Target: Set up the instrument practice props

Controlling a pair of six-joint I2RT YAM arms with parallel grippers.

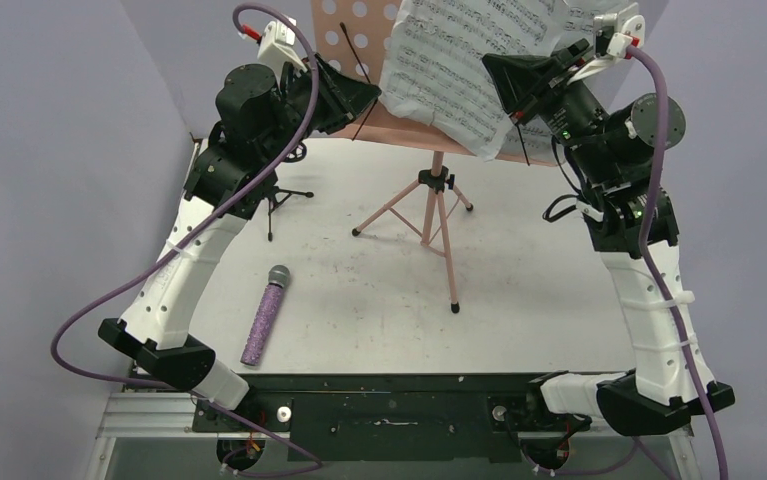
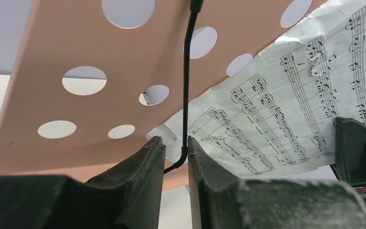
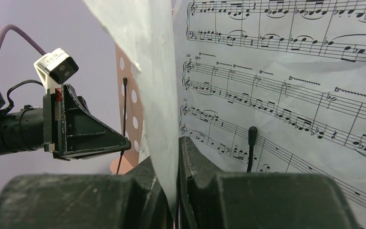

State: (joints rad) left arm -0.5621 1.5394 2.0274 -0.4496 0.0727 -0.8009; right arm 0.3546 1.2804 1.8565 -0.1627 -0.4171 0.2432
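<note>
The pink perforated music stand (image 1: 437, 190) stands on its tripod mid-table, its desk (image 2: 76, 47) close above my left gripper. White sheet-music pages (image 1: 459, 70) lean on the desk. My left gripper (image 1: 369, 98) (image 2: 175, 140) is open only a little, its jaws either side of the desk's thin black wire page holder (image 2: 186, 95); the wire touches the right finger, with a gap on the left. My right gripper (image 1: 494, 72) (image 3: 171, 143) is shut on the edge of a loose page (image 3: 157, 86). The purple glitter microphone (image 1: 266, 313) lies on the table at front left. The black mic stand (image 1: 281, 195) is partly hidden behind my left arm.
A second black wire holder (image 3: 251, 148) lies against the printed page at the right. The stand's pink tripod legs (image 1: 389, 212) spread across the table's centre. Purple-grey walls close in on both sides. Both arms reach high over the table's back half.
</note>
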